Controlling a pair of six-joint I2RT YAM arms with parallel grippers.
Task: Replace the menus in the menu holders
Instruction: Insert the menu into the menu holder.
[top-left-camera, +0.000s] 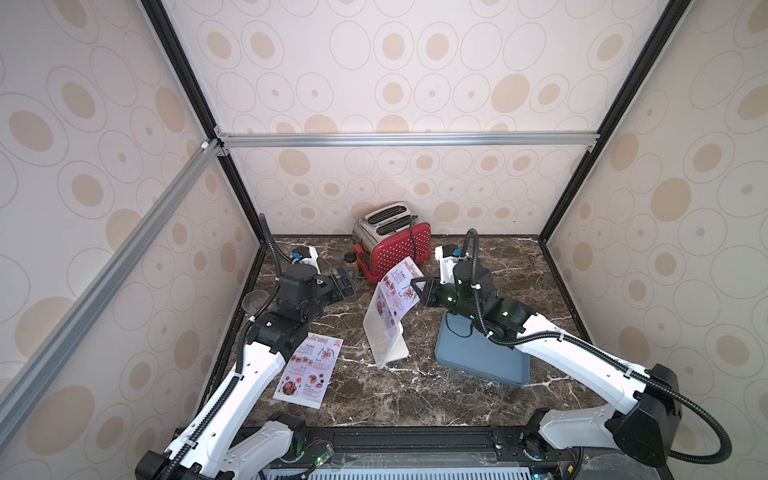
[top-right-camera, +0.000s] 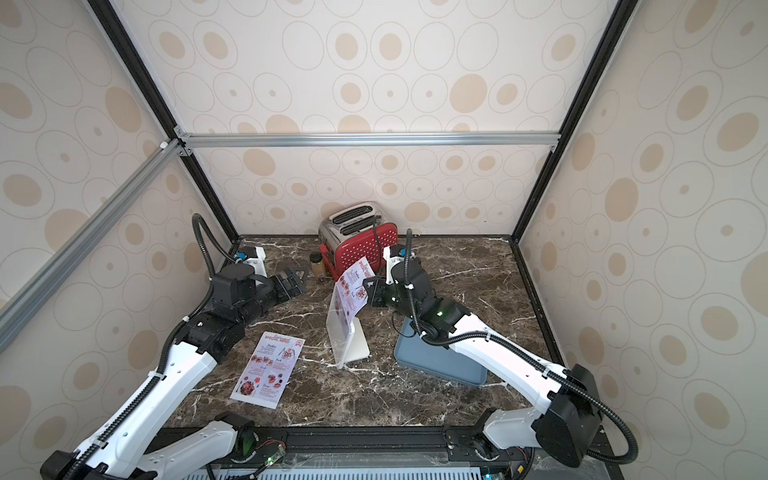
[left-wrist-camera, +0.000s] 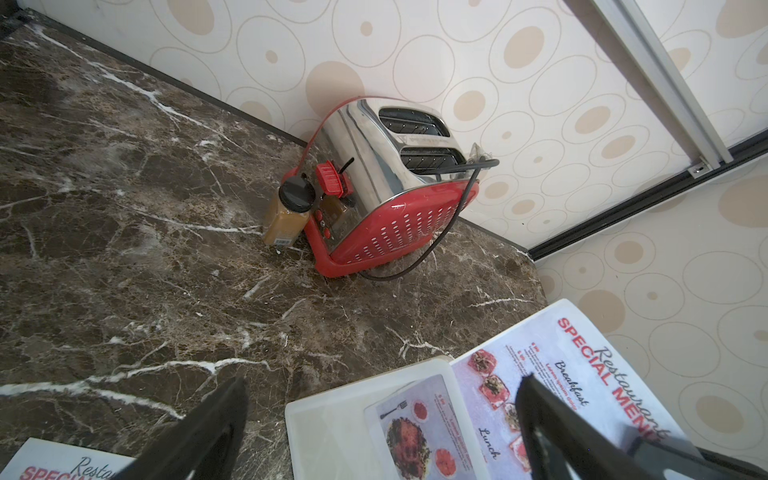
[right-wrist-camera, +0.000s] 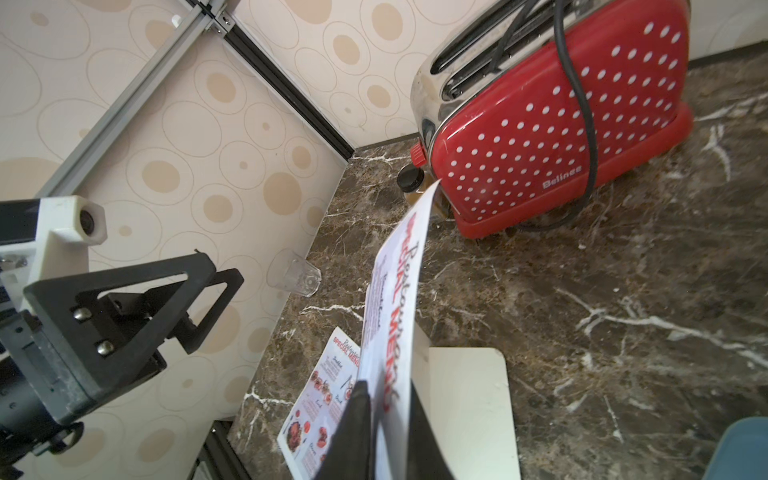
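Menu (top-left-camera: 400, 279) — its edge pinched in right claw (top-left-camera: 415, 287).

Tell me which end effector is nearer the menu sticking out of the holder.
Right. The right end effector is shut on that menu above the holder; the left end effector hangs open to its side, apart from it.

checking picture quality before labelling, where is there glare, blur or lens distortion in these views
Left wrist view: bright reflections on the toaster chrome, near fingers soft and dark. Right wrist view: the held menu smears close to the lens. Both top views: even light, wide-angle stretch at the edges.
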